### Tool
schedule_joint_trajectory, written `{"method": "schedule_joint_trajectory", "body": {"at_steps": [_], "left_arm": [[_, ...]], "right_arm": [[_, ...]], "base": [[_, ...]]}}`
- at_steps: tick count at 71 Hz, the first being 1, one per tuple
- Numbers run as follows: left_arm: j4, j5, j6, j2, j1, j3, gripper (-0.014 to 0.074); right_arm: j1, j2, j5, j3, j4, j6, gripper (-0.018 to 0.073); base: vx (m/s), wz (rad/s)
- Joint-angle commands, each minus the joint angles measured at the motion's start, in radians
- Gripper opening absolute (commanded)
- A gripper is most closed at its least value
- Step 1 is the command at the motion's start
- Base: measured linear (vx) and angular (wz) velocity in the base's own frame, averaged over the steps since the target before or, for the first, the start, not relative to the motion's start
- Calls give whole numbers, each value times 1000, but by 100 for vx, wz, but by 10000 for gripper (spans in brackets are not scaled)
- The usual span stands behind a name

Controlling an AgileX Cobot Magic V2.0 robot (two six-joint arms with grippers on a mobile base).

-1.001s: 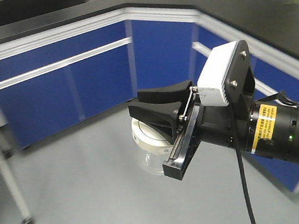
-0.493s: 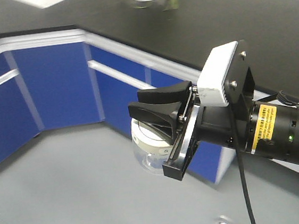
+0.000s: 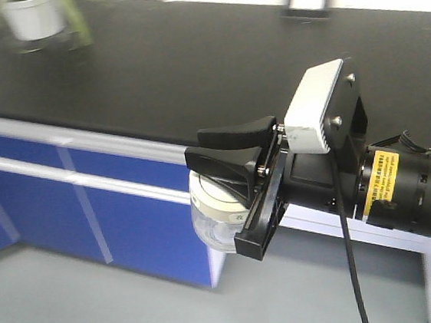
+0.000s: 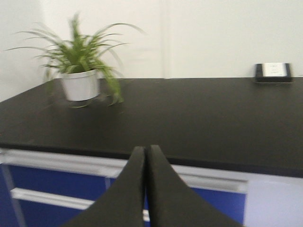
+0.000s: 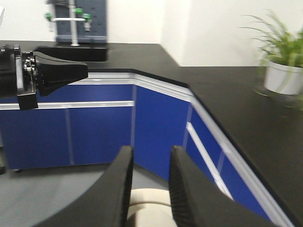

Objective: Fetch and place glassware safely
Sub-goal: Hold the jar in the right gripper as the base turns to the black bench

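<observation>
The glass jar (image 3: 209, 228), squat and clear with a cream-white lid (image 3: 213, 199), hangs in the air in my right gripper (image 3: 194, 151), in front of the blue cabinets. In the right wrist view the lid (image 5: 150, 208) shows between the two fingers of the right gripper (image 5: 151, 150), which are shut on its knob. My left gripper (image 4: 146, 149) is shut and empty, and points at the black countertop (image 4: 199, 118). It also shows at the upper left of the right wrist view (image 5: 66, 72).
A black countertop (image 3: 191, 71) runs over blue cabinets (image 3: 129, 217) with white trim. A potted plant (image 4: 80, 80) stands on it at the left, and a small dark device (image 4: 273, 72) at the back right. A sink with a tap (image 5: 71, 28) lies past the corner. The floor (image 3: 77, 315) is grey.
The whole background has swept to the left: the cabinet corner is gone from the front view and the counter's long side now faces me. The right gripper still holds the jar the same way.
</observation>
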Motion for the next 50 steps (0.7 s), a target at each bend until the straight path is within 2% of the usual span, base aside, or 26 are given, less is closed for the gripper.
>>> {"method": "schedule_joint_trajectory", "body": {"at_steps": [1,32,50], "left_arm": [[-7,-71,-7,-3,-6,-27,-7],[-7,-71,-7,-3,-6,-27,-7],[-7,-70,-7,-1,-6,-27,-7]], "right_arm": [[-4,-29,-58,-30,41,-3,0],[-4,-29,-59,-30,41,-3,0],[-4,-29,-59,-30,41,-3,0]], "base": [[17,-67],[17,-63],[18,-32]]}}
